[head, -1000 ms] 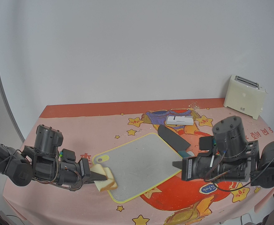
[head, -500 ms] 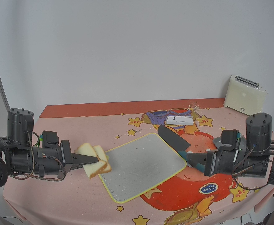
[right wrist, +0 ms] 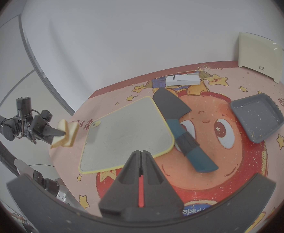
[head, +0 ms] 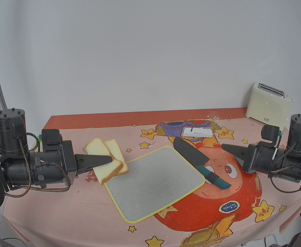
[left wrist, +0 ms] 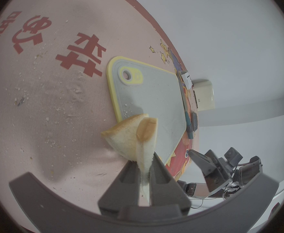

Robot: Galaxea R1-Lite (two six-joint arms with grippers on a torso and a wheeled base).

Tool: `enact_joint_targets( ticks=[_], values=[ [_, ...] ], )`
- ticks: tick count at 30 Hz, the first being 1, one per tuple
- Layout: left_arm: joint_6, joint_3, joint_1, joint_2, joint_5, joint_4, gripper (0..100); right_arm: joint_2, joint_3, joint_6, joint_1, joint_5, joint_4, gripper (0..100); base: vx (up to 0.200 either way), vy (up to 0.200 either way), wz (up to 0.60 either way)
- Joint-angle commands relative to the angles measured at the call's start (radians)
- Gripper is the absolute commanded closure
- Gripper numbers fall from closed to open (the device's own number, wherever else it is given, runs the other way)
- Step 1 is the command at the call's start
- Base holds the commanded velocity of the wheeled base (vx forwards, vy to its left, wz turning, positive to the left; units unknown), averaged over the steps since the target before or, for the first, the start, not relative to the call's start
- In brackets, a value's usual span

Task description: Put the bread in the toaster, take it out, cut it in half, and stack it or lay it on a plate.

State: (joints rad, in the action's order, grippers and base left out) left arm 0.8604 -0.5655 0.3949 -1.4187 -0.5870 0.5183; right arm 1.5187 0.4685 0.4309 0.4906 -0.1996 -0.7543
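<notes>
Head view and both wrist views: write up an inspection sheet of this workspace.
Surface: pink cartoon tablecloth, with crumbs scattered on it.
Job's things: two bread halves held in the air by the cutting board's left end; the board is bare. The knife lies flat along the board's right edge. The toaster stands at the far right corner. The grey tray sits on the right, holding only crumbs.
Clutter: small white device beyond the board.
Grippers: left gripper shut on the bread halves; right gripper shut, holding nothing, above the table's right side.
Cables: nothing seen on the table.
Surroundings: plain white wall.
</notes>
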Motion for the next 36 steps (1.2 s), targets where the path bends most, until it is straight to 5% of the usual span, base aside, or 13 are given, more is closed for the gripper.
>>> enact_joint_targets(
  ticks=[1,15,20,36],
  values=[
    [-0.001,0.015,0.002,0.003,0.001,0.002,100,0.011,-0.010,-0.001,0.005,0.002,-0.002,100,0.000,0.000,0.00],
    [-0.012,0.016,0.010,0.003,-0.017,0.006,100,-0.023,-0.005,-0.003,-0.055,0.002,-0.002,100,0.000,-0.186,0.00],
    [-0.020,-0.057,0.010,-0.035,-0.063,0.002,100,-0.031,-0.010,0.000,-0.075,-0.001,0.000,100,0.000,-0.200,0.00],
    [-0.043,-0.218,0.136,-0.227,-0.065,-0.004,100,0.067,0.005,0.009,-0.173,0.000,-0.005,100,0.000,-0.200,0.00]
  ],
)
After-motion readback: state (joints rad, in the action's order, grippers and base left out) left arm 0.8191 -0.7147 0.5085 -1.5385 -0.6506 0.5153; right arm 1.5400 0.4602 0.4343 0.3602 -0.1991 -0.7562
